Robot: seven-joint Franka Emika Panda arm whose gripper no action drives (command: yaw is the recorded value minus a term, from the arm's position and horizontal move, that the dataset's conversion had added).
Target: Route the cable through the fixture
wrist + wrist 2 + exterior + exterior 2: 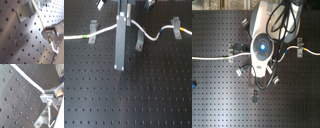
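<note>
The white cable [104, 31] runs across the black perforated board in the first exterior view. Its green band [85, 36] is at the first exterior view's left and its yellow-orange band [182, 31] at the right. It rises to the grey gripper bar [121, 45] near the middle. In both wrist views the cable [37, 11] [27, 79] passes between the jaws. My gripper [46, 30] is shut on it. A grey fixture clip [24, 11] stands close beside the cable.
Three grey clips stand along the cable's line in the first exterior view: a left clip [95, 27], a middle clip [139, 41] and a right clip [176, 22]. In the second exterior view the arm [262, 47] hides the cable's middle.
</note>
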